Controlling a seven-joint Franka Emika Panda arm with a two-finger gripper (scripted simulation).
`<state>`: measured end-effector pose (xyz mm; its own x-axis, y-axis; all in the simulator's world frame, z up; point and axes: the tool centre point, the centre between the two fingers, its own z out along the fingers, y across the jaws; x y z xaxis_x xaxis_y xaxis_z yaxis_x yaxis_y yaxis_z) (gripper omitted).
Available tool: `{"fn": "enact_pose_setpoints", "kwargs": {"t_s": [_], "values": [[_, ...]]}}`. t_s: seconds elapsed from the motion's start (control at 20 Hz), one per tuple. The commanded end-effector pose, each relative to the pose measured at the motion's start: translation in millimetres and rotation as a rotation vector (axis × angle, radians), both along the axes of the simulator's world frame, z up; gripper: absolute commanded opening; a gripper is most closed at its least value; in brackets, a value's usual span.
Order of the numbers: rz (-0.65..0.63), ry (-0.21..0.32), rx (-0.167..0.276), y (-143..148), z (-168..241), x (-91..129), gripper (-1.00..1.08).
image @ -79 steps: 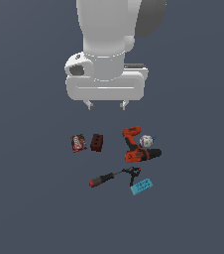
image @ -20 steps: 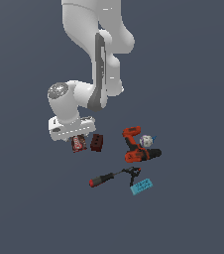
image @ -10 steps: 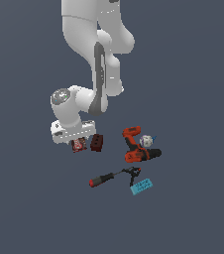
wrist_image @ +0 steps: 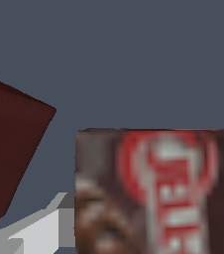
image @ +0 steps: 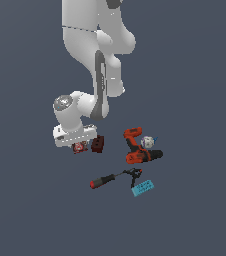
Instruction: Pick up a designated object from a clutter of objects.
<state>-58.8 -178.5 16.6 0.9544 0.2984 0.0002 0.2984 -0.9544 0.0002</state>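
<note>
- The labelled red-brown box (image: 79,147) lies flat on the grey floor at the left end of the clutter in the exterior view, its white-and-red print facing up; in the wrist view the box (wrist_image: 153,191) fills the near field, so the camera sits very close over it.
- The gripper (image: 77,142) is right down on this box, the wrist body covering only its upper part. That low, squared-up pose suits a top-down pinch across the box's short sides.
- One pale finger (wrist_image: 39,230) shows beside the box in the wrist view, seemingly alongside its edge. Whether the jaws have closed on the box I cannot tell; only a sliver of the other finger shows.
- The dark red block (image: 98,144) sits just beside the box, at about 3 o'clock from it, apart by a narrow strip of floor. That closeness matters, as the jaws come in along that same axis; a finger on that side could nudge it.
- Farther out at 3 o'clock lie the orange-black drill (image: 137,148) and the white ball-like item (image: 147,142), which seem to touch each other.
- At roughly 5 o'clock, well apart, rest the red-handled screwdriver (image: 110,178) and the light blue card (image: 143,187).
</note>
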Motion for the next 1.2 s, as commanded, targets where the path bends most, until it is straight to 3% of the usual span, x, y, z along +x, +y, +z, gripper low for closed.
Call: {"fn": "enact_pose_setpoints", "kwargs": {"t_s": [0.0, 0.65, 1.15], "values": [[0.001, 0.000, 0.000, 0.5, -1.0, 0.1, -1.00], [0.000, -0.001, 0.000, 1.8, 5.2, -0.4, -1.00], [0.000, -0.001, 0.001, 17.8, 47.9, -5.2, -1.00]]}}
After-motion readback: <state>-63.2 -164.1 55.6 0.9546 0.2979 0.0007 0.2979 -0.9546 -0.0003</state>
